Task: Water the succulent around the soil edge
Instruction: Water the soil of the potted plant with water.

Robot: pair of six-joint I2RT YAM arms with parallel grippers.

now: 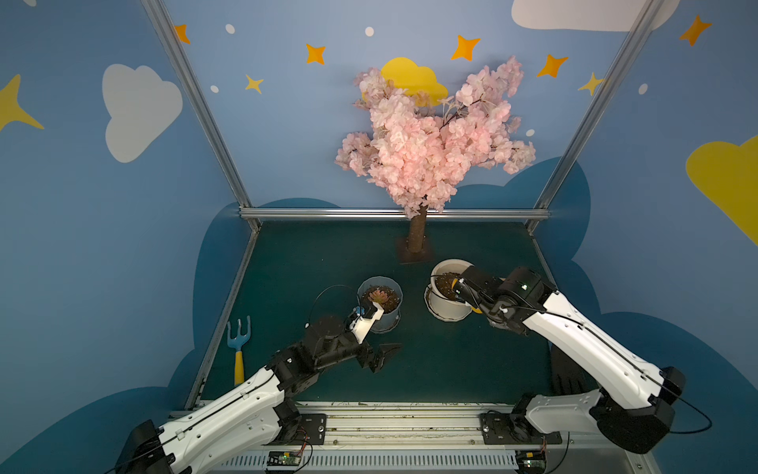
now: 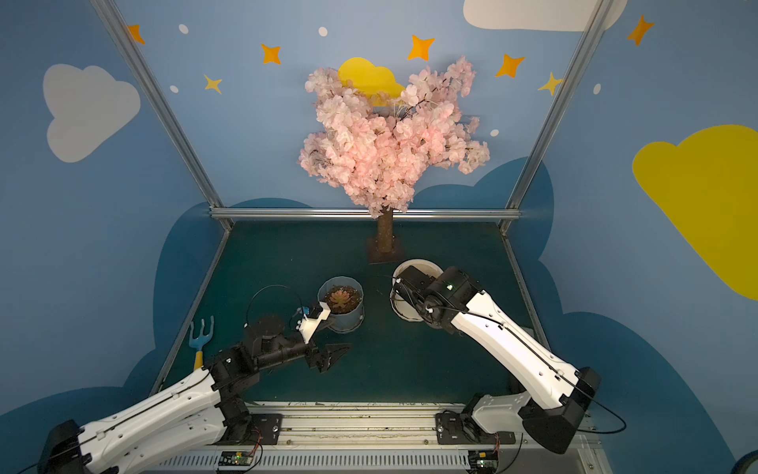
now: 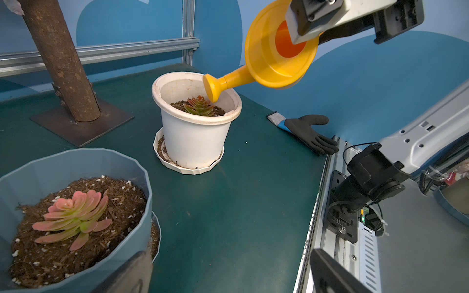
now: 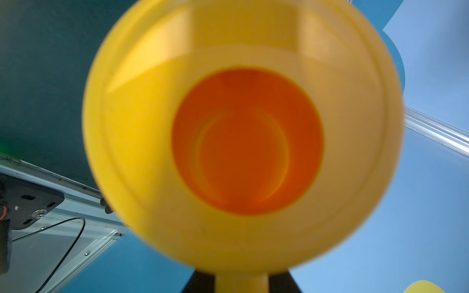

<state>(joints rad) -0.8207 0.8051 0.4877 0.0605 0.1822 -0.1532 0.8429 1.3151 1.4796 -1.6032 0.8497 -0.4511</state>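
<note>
Holding can (image 3: 279, 61) clamped in right gripper (image 3: 308, 24), rose (image 3: 212, 87) tipped just inside white pot (image 3: 155, 88) rim above succulent (image 3: 199, 106), upper centre of frame, which reads as the pour step, left gripper (image 1: 379, 358) wide open and idle — next, likely sweep rose round soil (image 3: 177, 104) edge, never centre.

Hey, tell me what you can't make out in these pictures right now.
- Water flow: left wrist view, nothing discernible at the watering can spout; too fine.
- Succulent in the white pot: both top views, covered by the right arm.
- Right gripper grip: right wrist view, blurred can fills the frame; fingers cut off by the edge.
</note>
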